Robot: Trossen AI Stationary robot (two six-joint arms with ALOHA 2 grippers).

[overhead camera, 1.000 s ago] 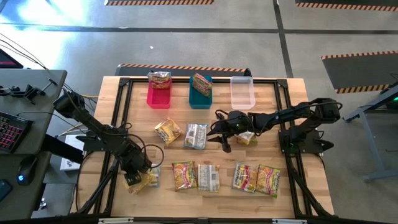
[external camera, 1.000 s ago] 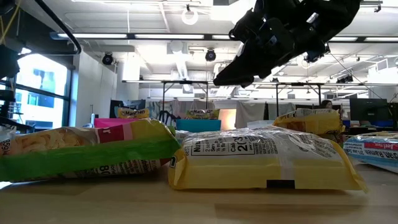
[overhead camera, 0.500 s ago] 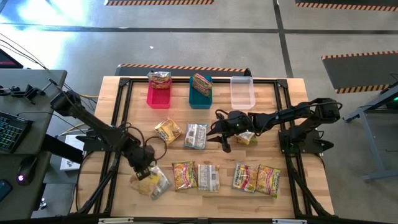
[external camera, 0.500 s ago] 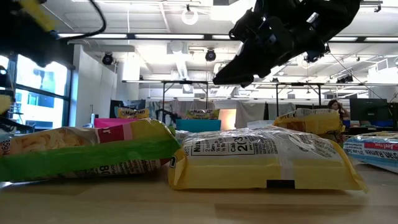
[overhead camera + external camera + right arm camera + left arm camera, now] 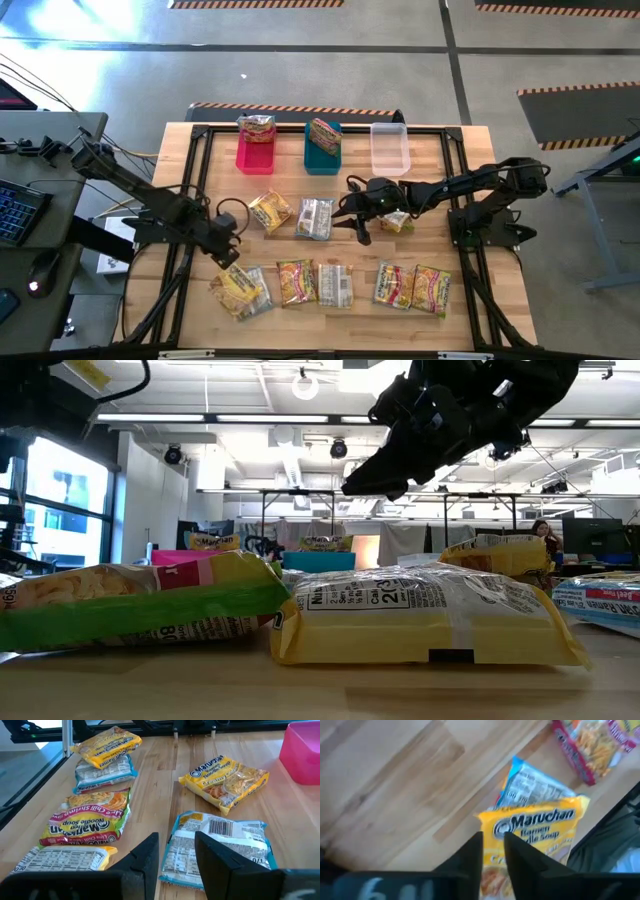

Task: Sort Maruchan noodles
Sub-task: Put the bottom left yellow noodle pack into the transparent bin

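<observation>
- Eleven Maruchan noodles packets (image 5: 335, 284) are in sight, on the wooden table (image 5: 440, 200) or in the bins at its far edge.
- Pink bin (image 5: 254, 155), far left, has one packet inside; blue bin (image 5: 321, 157) beside it has one too. Clear bin (image 5: 389, 150) is to their right.
- Near row: four packets lie flat side by side, plus a stacked pair at the left end.
- In the stacked pair, the yellow packet (image 5: 535, 827) lies on top of a blue-white packet (image 5: 530, 787).
- Left gripper (image 5: 493, 837) hangs just above that yellow packet. Its fingers are a narrow gap apart with nothing between them.
- Mid-table there is another yellow packet (image 5: 269, 211), and a silvery packet (image 5: 315, 218) just to its right.
- Right gripper (image 5: 177, 840) hovers mid-table just right of the silvery packet, clear of the surface in the low view. Its fingers are apart and it holds nothing.
- One more yellow packet (image 5: 398, 222) lies partly under the right arm.
</observation>
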